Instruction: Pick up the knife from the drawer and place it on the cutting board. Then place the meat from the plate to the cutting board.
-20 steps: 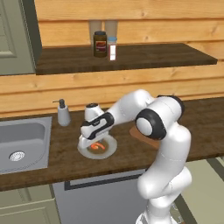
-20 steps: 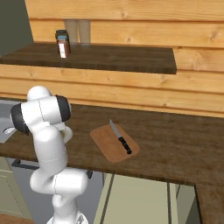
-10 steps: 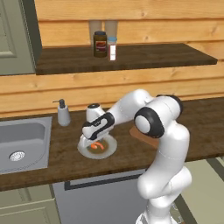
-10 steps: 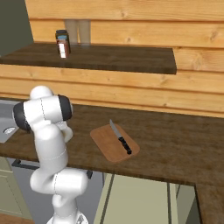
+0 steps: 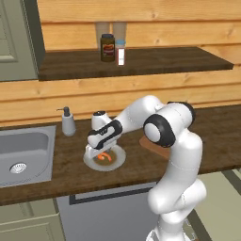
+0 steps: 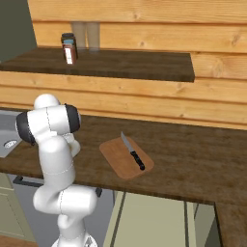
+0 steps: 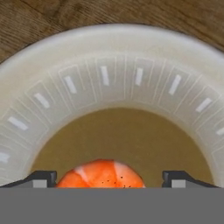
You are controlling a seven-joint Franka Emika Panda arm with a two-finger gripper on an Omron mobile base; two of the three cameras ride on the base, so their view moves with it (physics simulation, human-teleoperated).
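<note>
steel sink (image 5: pixel 23 150), soap dispenser (image 5: pixel 68 122) beside it, jar (image 5: pixel 108 47) on shelf (image 5: pixel 155 60)

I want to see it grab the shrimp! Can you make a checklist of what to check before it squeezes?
1. Knife already lying on the cutting board: ok.
2. Meat sitting on the plate: ok.
3. Gripper open, a fingertip on each side of the meat: ok.
4. Gripper down low over the plate in the left base view: ok.
5. Fingers low enough to catch the meat and not pinch the plate: cannot tell.
6. Bare room on the cutting board beside the knife: ok.
</note>
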